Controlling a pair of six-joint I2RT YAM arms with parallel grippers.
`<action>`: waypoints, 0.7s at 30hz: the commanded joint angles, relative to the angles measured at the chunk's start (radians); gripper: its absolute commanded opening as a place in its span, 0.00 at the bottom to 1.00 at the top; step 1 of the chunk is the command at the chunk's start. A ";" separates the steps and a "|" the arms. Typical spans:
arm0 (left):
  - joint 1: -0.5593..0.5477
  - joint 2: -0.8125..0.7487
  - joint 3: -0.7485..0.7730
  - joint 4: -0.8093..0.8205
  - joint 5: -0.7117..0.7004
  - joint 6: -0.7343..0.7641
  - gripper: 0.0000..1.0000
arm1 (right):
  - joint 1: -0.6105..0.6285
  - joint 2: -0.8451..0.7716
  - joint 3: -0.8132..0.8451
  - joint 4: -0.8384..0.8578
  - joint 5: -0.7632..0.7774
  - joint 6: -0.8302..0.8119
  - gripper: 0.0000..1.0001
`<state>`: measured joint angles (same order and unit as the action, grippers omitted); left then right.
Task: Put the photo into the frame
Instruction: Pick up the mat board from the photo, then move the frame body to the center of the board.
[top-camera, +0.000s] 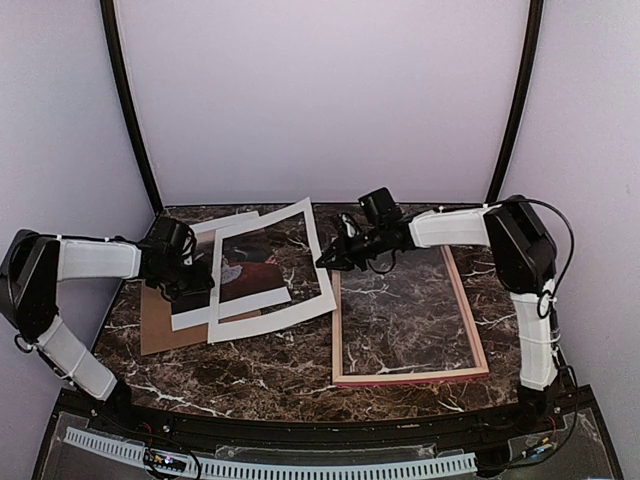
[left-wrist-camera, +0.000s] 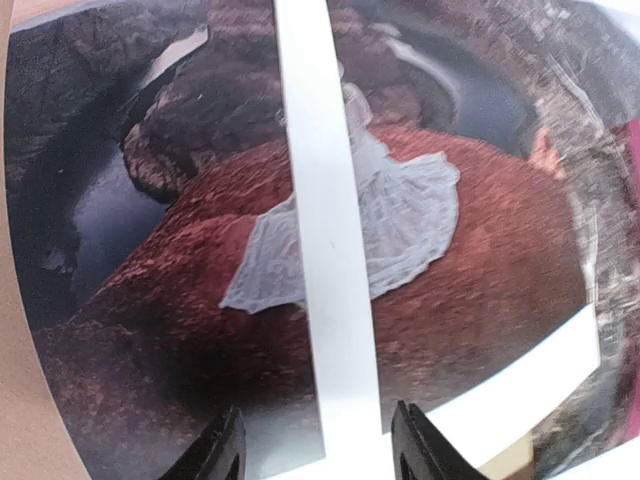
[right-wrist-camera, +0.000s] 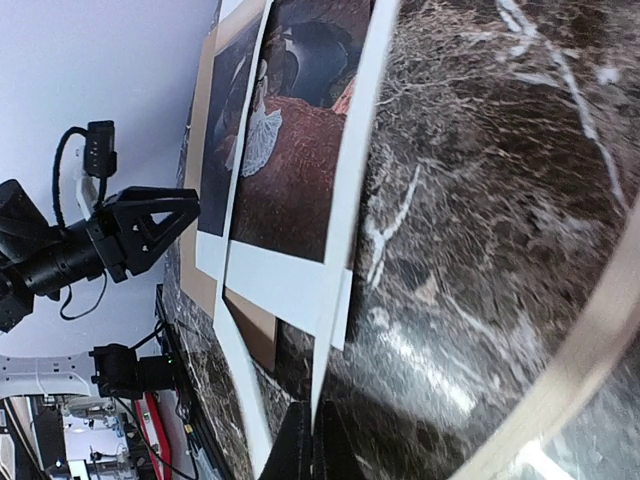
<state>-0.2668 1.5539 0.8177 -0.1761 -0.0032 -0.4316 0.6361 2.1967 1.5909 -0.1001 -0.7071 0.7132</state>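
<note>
Right end effector (top-camera: 323, 262) pinches white mat edge — frame (top-camera: 410, 376) just beside

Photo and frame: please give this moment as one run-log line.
left pincer: open over the photo | right pincer: shut on the white mat's edge | the frame: flat, empty

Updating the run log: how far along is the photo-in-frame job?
Done: nothing seated; the frame lies on the table, only marble showing through it. In hand: the right hand looks pinched on the right edge of the white mat, left of the frame; the left hand hangs open over it. Left: carry the photo across and lay it inside.
</note>
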 joint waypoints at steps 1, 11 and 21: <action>-0.006 -0.118 -0.008 0.072 0.128 0.016 0.59 | -0.042 -0.207 -0.102 -0.130 0.006 -0.117 0.00; -0.023 -0.178 0.057 0.019 0.128 0.063 0.72 | -0.276 -0.649 -0.464 -0.612 0.180 -0.357 0.00; -0.042 -0.140 0.090 0.034 0.176 0.073 0.77 | -0.361 -0.802 -0.476 -0.891 0.520 -0.464 0.00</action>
<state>-0.2985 1.4033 0.8780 -0.1307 0.1425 -0.3767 0.2935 1.4338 1.1213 -0.8722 -0.3332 0.3080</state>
